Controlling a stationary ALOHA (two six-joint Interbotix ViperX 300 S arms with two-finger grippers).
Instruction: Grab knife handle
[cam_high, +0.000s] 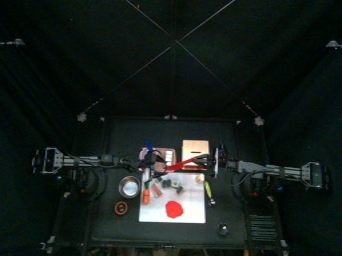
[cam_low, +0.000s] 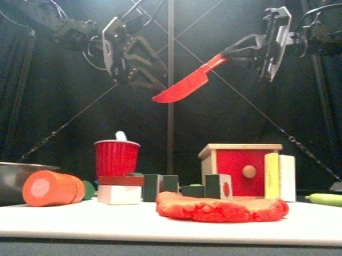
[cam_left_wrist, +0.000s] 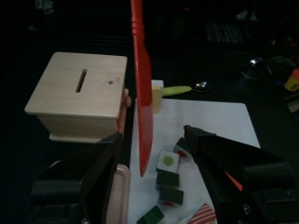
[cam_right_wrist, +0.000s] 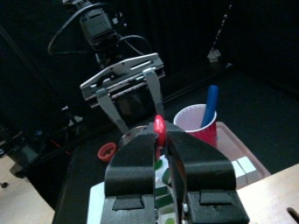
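Red knife (cam_low: 187, 82) hangs mid-air — right tool (cam_low: 257, 48) clamped on it, left tool (cam_low: 134, 62) spread wide.

Left arm: comes in from the left, raised well above the desk, wrist angled toward the middle.
Left hand (cam_low: 130, 62): jaws spread wide, nothing between them, facing the other hand.
Right arm: comes in from the right, also raised high, wrist level and pointing inward.
Right hand (cam_low: 254, 47): jaws closed tight on the red knife (cam_low: 187, 82), which slants down toward the left hand.
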